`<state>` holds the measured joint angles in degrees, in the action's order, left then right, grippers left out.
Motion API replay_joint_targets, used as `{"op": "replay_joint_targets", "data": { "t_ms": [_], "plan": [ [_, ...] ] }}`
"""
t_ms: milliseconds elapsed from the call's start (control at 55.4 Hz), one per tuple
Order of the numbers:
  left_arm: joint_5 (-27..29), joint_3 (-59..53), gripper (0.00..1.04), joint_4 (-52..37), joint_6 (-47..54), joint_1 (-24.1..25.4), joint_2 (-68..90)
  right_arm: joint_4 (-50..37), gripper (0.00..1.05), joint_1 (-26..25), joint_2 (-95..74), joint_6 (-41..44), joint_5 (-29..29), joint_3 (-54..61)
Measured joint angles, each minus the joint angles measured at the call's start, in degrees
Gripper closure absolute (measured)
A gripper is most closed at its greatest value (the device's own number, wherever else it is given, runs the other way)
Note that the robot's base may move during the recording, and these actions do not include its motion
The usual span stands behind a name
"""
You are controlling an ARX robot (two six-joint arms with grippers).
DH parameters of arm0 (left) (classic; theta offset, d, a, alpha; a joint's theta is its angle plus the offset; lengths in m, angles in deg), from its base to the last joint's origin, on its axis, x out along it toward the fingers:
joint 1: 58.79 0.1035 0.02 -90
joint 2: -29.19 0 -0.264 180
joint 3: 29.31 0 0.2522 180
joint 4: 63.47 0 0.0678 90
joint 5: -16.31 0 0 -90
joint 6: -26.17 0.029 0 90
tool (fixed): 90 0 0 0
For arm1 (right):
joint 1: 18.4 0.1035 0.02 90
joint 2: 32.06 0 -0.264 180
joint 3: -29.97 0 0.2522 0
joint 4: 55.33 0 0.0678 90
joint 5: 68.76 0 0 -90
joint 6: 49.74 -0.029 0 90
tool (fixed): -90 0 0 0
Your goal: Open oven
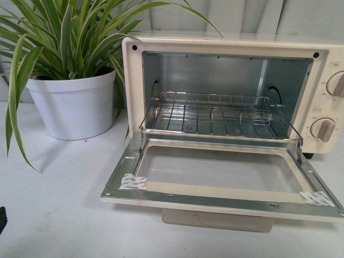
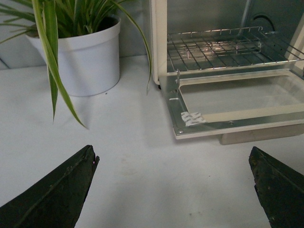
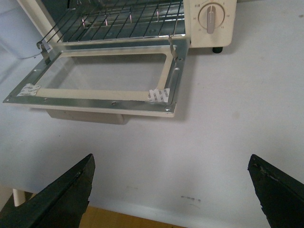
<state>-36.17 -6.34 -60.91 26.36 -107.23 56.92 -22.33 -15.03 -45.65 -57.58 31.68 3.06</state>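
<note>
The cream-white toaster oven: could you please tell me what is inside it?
Inside the cream-white toaster oven, only a wire rack shows above the bare metal floor; its ceiling is hidden.

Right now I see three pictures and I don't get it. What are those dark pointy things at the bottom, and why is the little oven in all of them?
These pictures come from a robot with two arms. One camera sits on its body and looks straight ahead. The other two sit on its wrists, so each one shows its own claw. The dark pointy shapes are the fingers of the left gripper and the right gripper. Both are spread wide and hold nothing. All three cameras look at the same white table, so the oven appears each time. Its door is folded down flat, and you can see the wire rack inside. Beside it stands a leafy plant in a white pot.
</note>
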Motion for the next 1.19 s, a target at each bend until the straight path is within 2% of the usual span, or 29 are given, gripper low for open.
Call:
{"op": "replay_joint_targets", "data": {
  "t_ms": [199,397,452,488,560,650,921,957,1138,1192],
  "plan": [
    [-0.83,-2.05,0.07,3.02,-3.52,5.22,-5.84,-3.69,0.09,0.5,3.28,-1.73,-1.33,3.98],
    [-1.14,-2.08,0.07,3.04,-3.96,5.7,-6.16,-4.04,0.09,0.52,3.8,-2.1,-1.36,4.09],
    [1.62,-3.63,0.15,-1.01,-2.71,6.25,-7.04,-5.88,0.12,1.64,4.68,-1.4,-3.74,4.79],
    [0.94,-4.35,0.2,-1.6,-2.12,7.41,-8.13,-12.35,0.19,2.45,7.15,1.27,-9.49,7.61],
    [-1.99,-5.42,0.33,0.15,-1.6,11.54,-11.89,-17.79,0.31,-0.66,10.32,4.44,-9.88,10.19],
    [-7.76,-5.81,0.49,3.43,-1.22,17.27,-16.28,-18.82,0.46,-3.06,11.34,6.05,-11.08,10.32],
    [-21.79,-8.5,1.01,8.61,-0.68,31.82,-24.7,-19.04,0.98,-3.23,13.35,7.45,-10.43,12.72],
    [-23.1,-8.48,1.01,9.14,-0.61,33.27,-25.2,-19.04,1.04,-3.23,13.35,7.52,-10.47,12.72],
    [-28.37,-8.48,1.01,10.25,-0.61,38.73,-26.67,-19.04,1.04,-3.23,13.35,7.63,-10.43,12.72],
    [-33.05,-8.48,1.01,10.88,-0.59,41.79,-27.12,-19.04,1.04,-3.23,13.35,7.63,-10.43,12.72]
  ]
}}
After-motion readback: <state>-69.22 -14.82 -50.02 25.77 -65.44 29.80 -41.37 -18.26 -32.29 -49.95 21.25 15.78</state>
